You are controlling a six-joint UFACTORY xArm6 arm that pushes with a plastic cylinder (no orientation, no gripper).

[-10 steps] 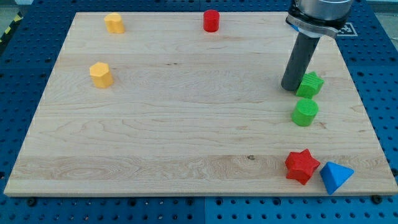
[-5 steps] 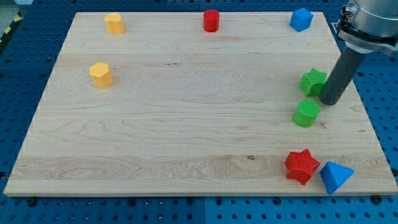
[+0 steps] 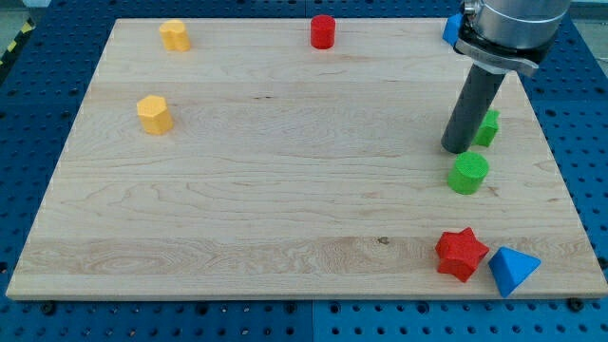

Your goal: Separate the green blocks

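Note:
My tip (image 3: 457, 148) rests on the board at the view's right. A green star block (image 3: 488, 128) sits right behind it, mostly hidden by the rod, touching or nearly touching it. A green cylinder (image 3: 467, 174) lies just below the tip, a small gap away. The two green blocks are close together, one above the other.
A red star (image 3: 461, 254) and a blue triangular block (image 3: 513, 270) lie at the bottom right. A blue block (image 3: 451, 27) peeks out behind the arm at the top right. A red cylinder (image 3: 323, 31) is at the top; two yellow blocks (image 3: 175, 35) (image 3: 154, 114) at the upper left.
The rod swung from the left of the green star to its right, then back to its left. The star shifted slightly toward the view's right. The green cylinder has not moved.

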